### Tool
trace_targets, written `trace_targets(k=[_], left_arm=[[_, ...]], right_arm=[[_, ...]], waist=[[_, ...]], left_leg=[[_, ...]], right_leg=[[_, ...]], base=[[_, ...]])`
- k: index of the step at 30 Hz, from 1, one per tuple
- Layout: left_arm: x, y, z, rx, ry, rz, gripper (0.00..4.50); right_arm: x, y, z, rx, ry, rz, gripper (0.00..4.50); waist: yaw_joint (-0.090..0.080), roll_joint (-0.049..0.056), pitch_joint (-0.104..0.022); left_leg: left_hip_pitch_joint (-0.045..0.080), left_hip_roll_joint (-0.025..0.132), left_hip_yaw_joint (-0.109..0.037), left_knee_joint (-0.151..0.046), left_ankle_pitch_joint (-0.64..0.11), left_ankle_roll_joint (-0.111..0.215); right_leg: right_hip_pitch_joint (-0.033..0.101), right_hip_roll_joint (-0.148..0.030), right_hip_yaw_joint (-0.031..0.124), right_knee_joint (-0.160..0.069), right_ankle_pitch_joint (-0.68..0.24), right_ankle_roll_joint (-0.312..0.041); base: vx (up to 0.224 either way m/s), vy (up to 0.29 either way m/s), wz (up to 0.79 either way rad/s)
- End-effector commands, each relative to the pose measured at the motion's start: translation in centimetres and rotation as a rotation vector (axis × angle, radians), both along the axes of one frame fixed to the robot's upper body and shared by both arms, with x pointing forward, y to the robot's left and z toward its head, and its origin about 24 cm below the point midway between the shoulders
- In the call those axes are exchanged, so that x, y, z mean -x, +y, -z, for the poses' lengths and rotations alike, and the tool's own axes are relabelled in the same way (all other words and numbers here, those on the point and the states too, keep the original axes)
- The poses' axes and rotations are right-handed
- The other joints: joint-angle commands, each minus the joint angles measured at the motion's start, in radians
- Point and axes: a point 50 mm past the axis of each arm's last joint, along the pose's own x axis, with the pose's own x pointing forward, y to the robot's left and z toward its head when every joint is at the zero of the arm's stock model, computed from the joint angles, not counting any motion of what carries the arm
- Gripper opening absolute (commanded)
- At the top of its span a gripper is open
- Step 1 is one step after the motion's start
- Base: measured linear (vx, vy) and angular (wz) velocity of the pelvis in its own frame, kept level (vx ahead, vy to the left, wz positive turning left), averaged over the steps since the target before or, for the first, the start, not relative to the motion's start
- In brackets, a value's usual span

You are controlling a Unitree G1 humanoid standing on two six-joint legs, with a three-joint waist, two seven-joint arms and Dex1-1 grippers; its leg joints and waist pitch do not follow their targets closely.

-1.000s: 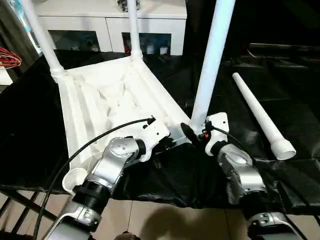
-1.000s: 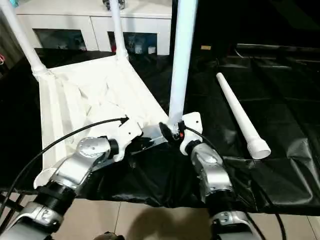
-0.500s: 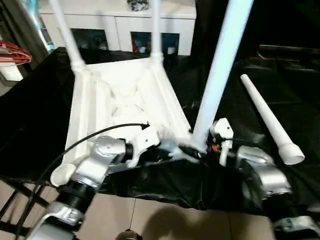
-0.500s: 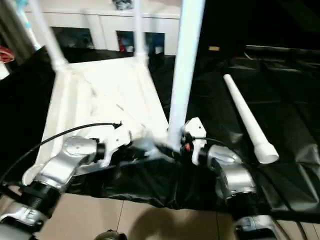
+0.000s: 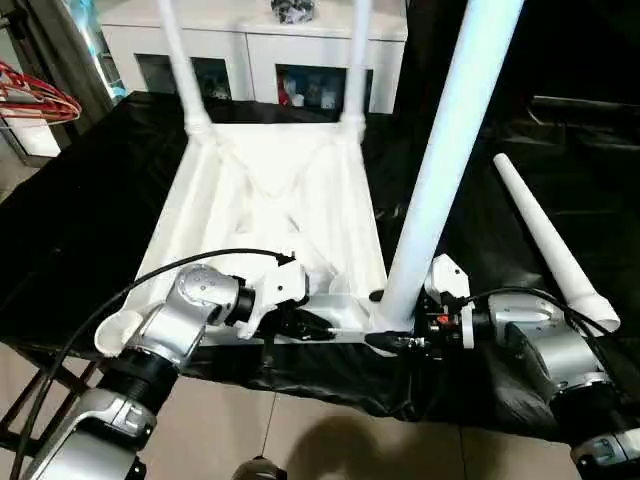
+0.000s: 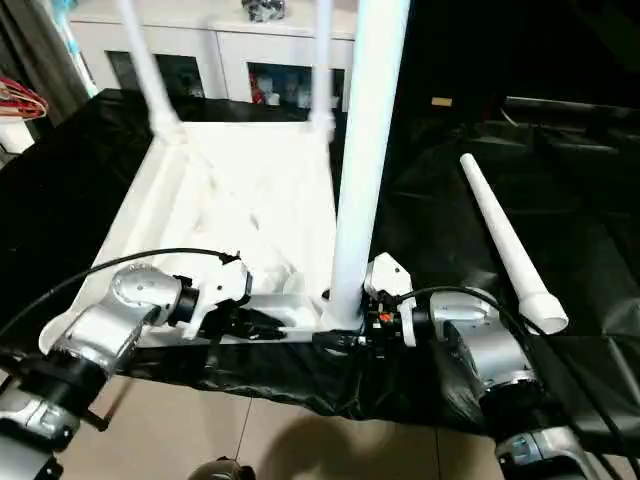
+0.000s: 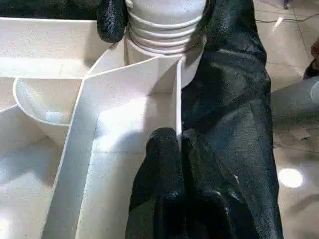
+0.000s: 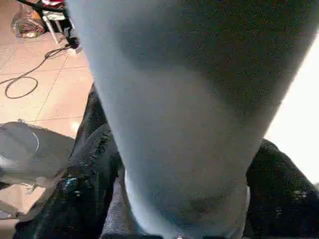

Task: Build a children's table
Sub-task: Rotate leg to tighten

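Note:
The white tabletop (image 5: 270, 190) lies upside down on the black-covered table, ribbed underside up. Two legs (image 5: 180, 60) (image 5: 357, 60) stand in its far corner sockets. A third leg (image 5: 450, 150) stands upright at the near right corner, and my right gripper (image 5: 390, 335) is shut on its base, with black fingers (image 8: 94, 164) on both sides. My left gripper (image 5: 315, 325) is shut on the tabletop's near rim, its fingertips (image 7: 162, 147) pinching a thin white wall. The fourth leg (image 5: 545, 235) lies loose on the cloth to the right. The near left socket (image 5: 118, 330) holds nothing.
A white cabinet with glass doors (image 5: 240, 40) stands behind the table. Red wire loops (image 5: 35, 95) sit at the far left. The black cloth (image 5: 80, 220) hangs over the table's front edge, with tiled floor (image 5: 300, 440) below my arms.
The tabletop has turned, so it looks squarer. My right forearm has turned to reach the leg's base from the right. Both grippers keep their hold.

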Motion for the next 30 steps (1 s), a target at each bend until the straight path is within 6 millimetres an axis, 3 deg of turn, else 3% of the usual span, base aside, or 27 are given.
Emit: trace_targets(k=[1,8,13,16,19,20,22,27,30], left_arm=[[-0.8,-0.9,-1.3,0.012,-0.064,0.025,0.0],[-0.8,-1.0,-1.3,0.016,-0.063,0.03,0.0],[-1.2,-1.3,-1.3,0.061,-0.072,-0.048,0.0],[-1.8,-2.0,-1.3,0.079,-0.098,-0.163,0.0],[-2.0,-3.0,-1.2,0.099,-0.11,-0.238,0.0],[-2.0,-3.2,-1.1,0.101,-0.108,-0.249,0.0],[-1.8,-4.3,-0.8,0.105,-0.098,-0.292,0.0],[-1.8,-5.7,-0.7,0.122,-0.087,-0.36,0.0],[-1.4,-7.0,-0.8,0.145,-0.076,-0.361,0.0]], right_arm=[[0.8,1.7,0.2,0.008,0.008,-0.119,3.08],[0.9,1.6,0.3,0.008,0.012,-0.12,2.74],[0.4,1.8,0.8,-0.022,-0.002,0.021,2.69],[-0.9,1.9,1.4,-0.058,-0.016,0.245,2.69],[-1.7,2.3,1.7,-0.106,-0.033,0.423,2.68],[-1.9,2.5,1.9,-0.11,-0.035,0.463,2.68],[-2.2,3.0,2.5,-0.128,-0.026,0.584,2.68],[-2.5,4.0,3.2,-0.129,-0.022,0.729,2.67],[-2.6,5.1,3.5,-0.111,-0.055,0.756,2.67]], waist=[[-0.003,-0.015,-0.064],[0.006,-0.014,-0.064],[0.006,-0.015,-0.063],[-0.001,-0.017,-0.058],[-0.023,-0.02,-0.055],[-0.032,-0.021,-0.056],[-0.042,-0.022,-0.058],[-0.046,-0.019,-0.059],[-0.051,-0.017,-0.055]], left_leg=[[0.02,0.052,-0.013,-0.066,-0.273,0.047],[0.02,0.053,-0.015,-0.066,-0.283,0.038],[0.02,0.054,-0.016,-0.068,-0.296,0.034],[0.021,0.05,-0.018,-0.072,-0.327,0.011],[0.025,0.049,-0.024,-0.077,-0.367,-0.014],[0.019,0.048,-0.025,-0.079,-0.366,-0.015],[0.02,0.049,-0.023,-0.078,-0.357,-0.01],[0.018,0.047,-0.019,-0.077,-0.325,0.004],[0.02,0.046,-0.02,-0.079,-0.348,-0.005]], right_leg=[[0.041,-0.064,0.043,-0.072,-0.269,-0.202],[0.041,-0.066,0.043,-0.072,-0.295,-0.192],[0.039,-0.066,0.043,-0.073,-0.305,-0.191],[0.035,-0.069,0.043,-0.08,-0.377,-0.173],[0.034,-0.072,0.041,-0.088,-0.438,-0.153],[0.038,-0.071,0.041,-0.087,-0.437,-0.146],[0.035,-0.069,0.043,-0.085,-0.398,-0.152],[0.038,-0.065,0.043,-0.084,-0.343,-0.162],[0.035,-0.066,0.043,-0.089,-0.371,-0.157]], base=[[0.0,0.0,0.0],[0.0,0.0,0.0],[0.0,0.0,0.0],[0.0,0.0,0.0],[0.0,0.0,0.0],[0.0,0.0,0.0],[0.0,0.0,0.0],[0.0,0.0,0.0],[0.0,0.0,0.0]])
